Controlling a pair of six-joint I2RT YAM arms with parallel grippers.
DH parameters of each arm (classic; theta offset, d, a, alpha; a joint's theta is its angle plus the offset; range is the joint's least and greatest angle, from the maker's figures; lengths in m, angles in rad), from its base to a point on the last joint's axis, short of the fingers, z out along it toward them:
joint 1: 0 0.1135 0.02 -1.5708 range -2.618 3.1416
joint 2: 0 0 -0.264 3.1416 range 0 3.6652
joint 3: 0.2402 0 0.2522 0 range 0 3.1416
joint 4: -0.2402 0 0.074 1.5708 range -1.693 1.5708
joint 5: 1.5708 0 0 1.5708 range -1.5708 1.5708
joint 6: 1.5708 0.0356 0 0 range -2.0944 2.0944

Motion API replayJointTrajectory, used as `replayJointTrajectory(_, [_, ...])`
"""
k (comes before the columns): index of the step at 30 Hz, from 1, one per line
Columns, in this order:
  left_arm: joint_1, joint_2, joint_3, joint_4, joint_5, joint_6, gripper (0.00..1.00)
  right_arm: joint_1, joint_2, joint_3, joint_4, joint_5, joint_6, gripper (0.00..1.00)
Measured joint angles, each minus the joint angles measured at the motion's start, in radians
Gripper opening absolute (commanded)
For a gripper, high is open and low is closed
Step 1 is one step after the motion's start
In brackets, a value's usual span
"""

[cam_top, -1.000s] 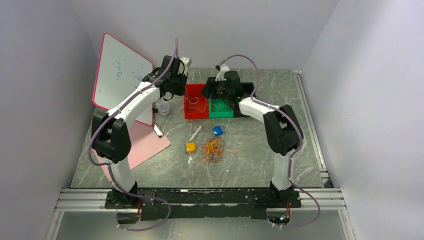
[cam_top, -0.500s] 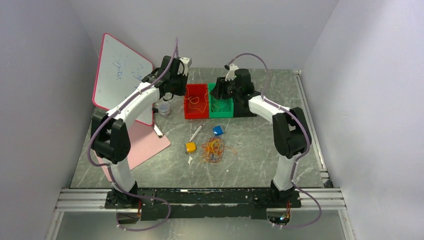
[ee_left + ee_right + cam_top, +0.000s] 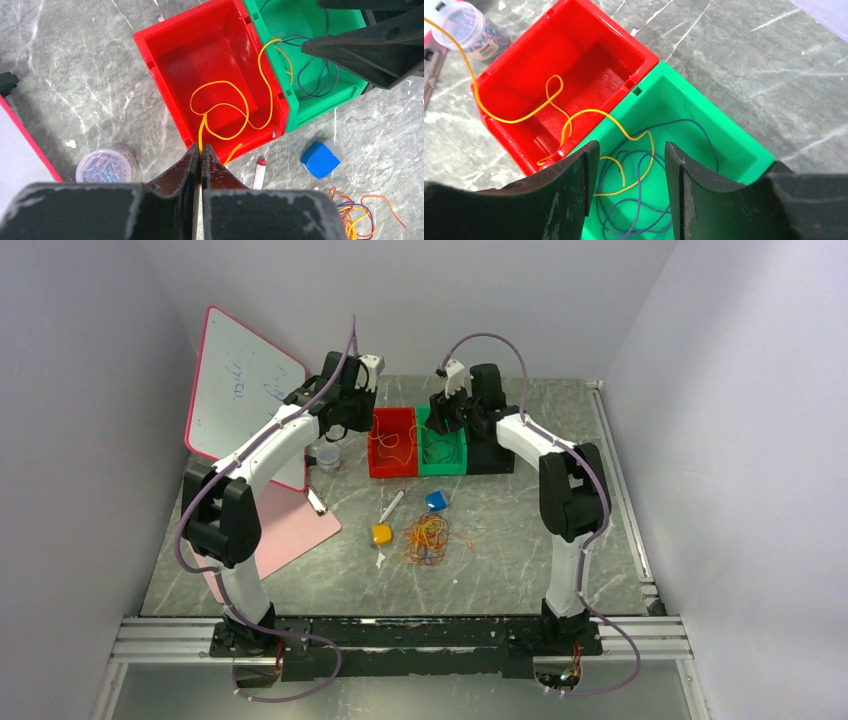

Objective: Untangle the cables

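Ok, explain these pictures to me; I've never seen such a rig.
Two robot arms are bolted to a table's near edge. One picture looks down from above and behind; the other two come from cameras on each wrist. The left end effector is shut on a thin yellow cable that trails through the red bin into the green bin, where a dark cable lies. The right end effector hangs open above the green bin, holding nothing. A tangled cable bunch, a blue block, a yellow block and a marker lie on the table.
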Motion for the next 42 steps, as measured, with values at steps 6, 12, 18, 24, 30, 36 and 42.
replayJointTrajectory(6, [0.000, 0.000, 0.000, -0.001, 0.006, 0.001, 0.07, -0.016, 0.097, 0.085, -0.076, -0.080, -0.150, 0.54])
replayJointTrajectory(12, [0.000, 0.000, 0.000, -0.006, 0.007, 0.003, 0.07, -0.024, 0.183, 0.186, -0.178, -0.145, -0.256, 0.54])
replayJointTrajectory(18, [0.000, 0.000, 0.002, -0.012, 0.007, 0.006, 0.07, -0.024, 0.220, 0.229, -0.237, -0.204, -0.305, 0.53])
replayJointTrajectory(24, [0.000, 0.000, 0.001, -0.013, 0.007, 0.010, 0.07, -0.024, 0.244, 0.241, -0.239, -0.234, -0.314, 0.45])
replayJointTrajectory(30, [0.000, 0.000, 0.001, -0.014, 0.007, 0.010, 0.07, -0.024, 0.264, 0.257, -0.239, -0.254, -0.310, 0.34])
replayJointTrajectory(36, [0.000, 0.000, 0.002, -0.014, 0.007, 0.010, 0.07, -0.024, 0.264, 0.257, -0.218, -0.272, -0.303, 0.14])
replayJointTrajectory(42, [0.000, 0.000, 0.002, -0.014, 0.007, 0.010, 0.07, -0.024, 0.256, 0.231, -0.177, -0.276, -0.296, 0.00])
